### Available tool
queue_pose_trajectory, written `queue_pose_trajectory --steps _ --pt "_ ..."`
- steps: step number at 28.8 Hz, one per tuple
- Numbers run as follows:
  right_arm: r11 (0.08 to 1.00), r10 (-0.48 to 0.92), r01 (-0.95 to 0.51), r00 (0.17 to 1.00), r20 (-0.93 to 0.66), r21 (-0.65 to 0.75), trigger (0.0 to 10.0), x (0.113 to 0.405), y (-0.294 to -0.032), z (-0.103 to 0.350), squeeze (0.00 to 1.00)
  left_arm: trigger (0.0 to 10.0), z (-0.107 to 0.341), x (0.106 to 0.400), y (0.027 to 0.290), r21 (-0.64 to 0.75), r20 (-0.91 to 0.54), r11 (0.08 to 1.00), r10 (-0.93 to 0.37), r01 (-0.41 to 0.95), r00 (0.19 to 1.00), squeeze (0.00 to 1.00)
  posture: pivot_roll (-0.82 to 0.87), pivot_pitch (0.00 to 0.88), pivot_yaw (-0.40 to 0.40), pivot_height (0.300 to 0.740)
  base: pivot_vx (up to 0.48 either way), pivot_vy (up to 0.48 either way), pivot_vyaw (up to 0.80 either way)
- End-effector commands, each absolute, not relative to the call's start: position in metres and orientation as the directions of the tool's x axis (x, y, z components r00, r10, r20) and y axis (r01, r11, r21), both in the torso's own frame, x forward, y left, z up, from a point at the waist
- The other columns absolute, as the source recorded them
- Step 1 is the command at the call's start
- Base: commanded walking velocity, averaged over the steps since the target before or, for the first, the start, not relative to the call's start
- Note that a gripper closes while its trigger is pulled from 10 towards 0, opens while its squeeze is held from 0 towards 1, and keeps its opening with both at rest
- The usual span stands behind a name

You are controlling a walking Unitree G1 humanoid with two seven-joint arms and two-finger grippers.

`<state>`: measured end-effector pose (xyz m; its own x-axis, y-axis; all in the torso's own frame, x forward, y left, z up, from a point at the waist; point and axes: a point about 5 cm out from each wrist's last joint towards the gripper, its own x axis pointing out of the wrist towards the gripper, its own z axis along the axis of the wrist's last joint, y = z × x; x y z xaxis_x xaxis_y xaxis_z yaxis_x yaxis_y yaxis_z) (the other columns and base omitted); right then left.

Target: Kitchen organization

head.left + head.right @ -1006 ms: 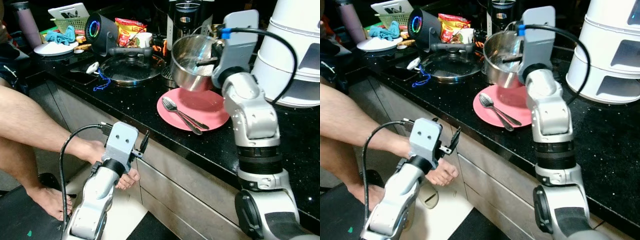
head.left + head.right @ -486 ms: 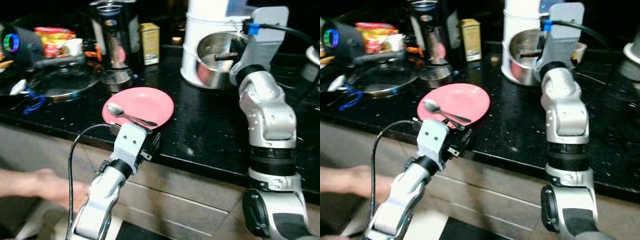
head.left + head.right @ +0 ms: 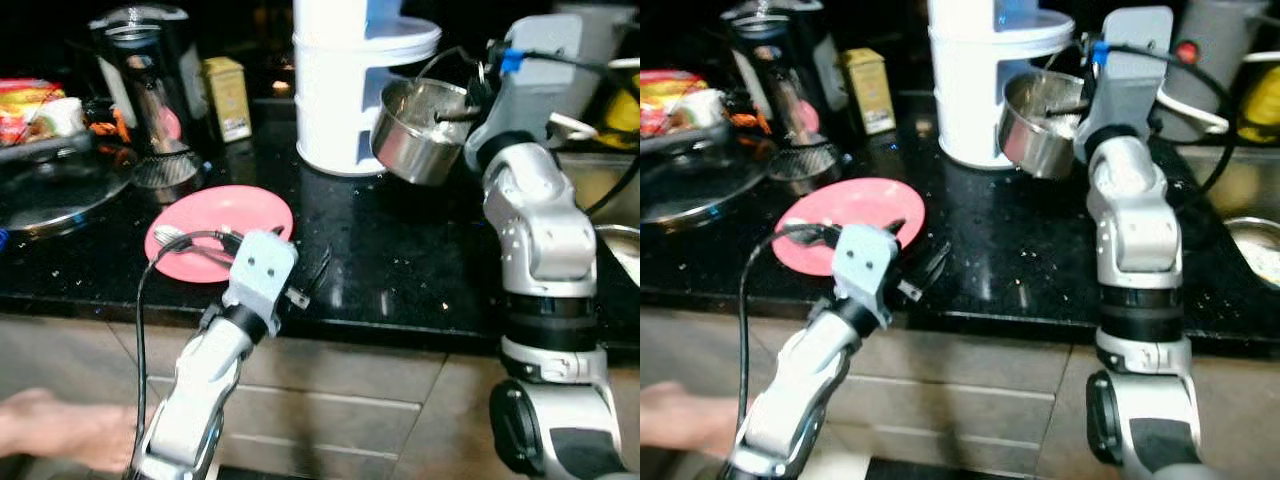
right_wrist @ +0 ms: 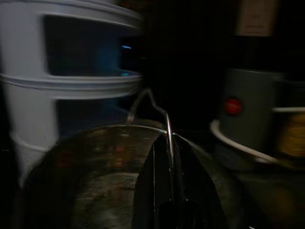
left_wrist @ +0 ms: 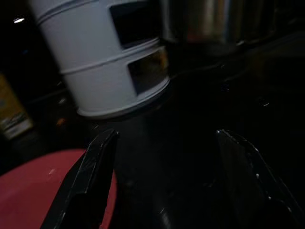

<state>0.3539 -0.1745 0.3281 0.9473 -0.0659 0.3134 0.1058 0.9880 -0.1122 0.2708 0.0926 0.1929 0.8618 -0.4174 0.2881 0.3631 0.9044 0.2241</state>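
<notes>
A steel pot (image 3: 420, 130) hangs tilted in the air above the black counter (image 3: 400, 270), beside a white tiered container (image 3: 350, 85). My right gripper (image 3: 462, 108) is shut on the steel pot's wire handle, its black fingers (image 4: 167, 191) clamped over the wire. A pink plate (image 3: 215, 230) with a spoon (image 3: 180, 240) lies at the counter's front left. My left gripper (image 3: 312, 282) hovers open at the counter's front edge, just right of the plate, holding nothing; its fingers (image 5: 90, 181) spread wide in the left wrist view.
A glass jar (image 3: 150, 100), a yellow box (image 3: 228, 98) and a pot lid (image 3: 50, 200) stand at the back left. A sink (image 3: 600, 190) and a bowl (image 3: 1255, 250) lie to the right. A person's foot (image 3: 50, 445) is on the floor at lower left.
The camera has swung right, so everything shifted left. My right gripper has carried the pot rightwards, past the white container toward the sink. The left arm stayed near the plate.
</notes>
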Motion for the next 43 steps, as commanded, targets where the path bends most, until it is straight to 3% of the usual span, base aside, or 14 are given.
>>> queue_pose_trajectory --steps 1,9,34,43 --pt "0.985 -0.083 0.124 0.950 0.301 -0.120 10.0 0.355 -0.176 0.325 0.00 10.0 0.196 0.273 0.097 0.225 0.298 0.912 -0.399 0.342 0.867 0.00 -0.04 0.000 0.020 0.740 0.000 0.000 -0.76" --pt "0.983 -0.065 0.115 0.949 0.308 -0.144 10.0 0.355 -0.172 0.324 0.00 10.0 0.202 0.278 0.107 0.194 0.310 0.937 -0.339 0.290 0.888 0.00 -0.04 0.000 0.019 0.740 0.000 -0.067 -0.24" --pt "0.984 -0.026 0.076 0.956 0.291 -0.160 10.0 0.354 -0.165 0.317 0.00 10.0 0.201 0.279 0.104 0.185 0.302 0.937 -0.340 0.295 0.891 0.00 -0.05 0.000 0.022 0.740 0.000 -0.411 0.00" --pt "0.982 -0.014 0.069 0.954 0.299 -0.173 10.0 0.354 -0.163 0.318 0.00 10.0 0.201 0.279 0.103 0.184 0.300 0.937 -0.342 0.298 0.890 0.00 -0.05 0.000 0.020 0.740 0.000 -0.412 -0.42"
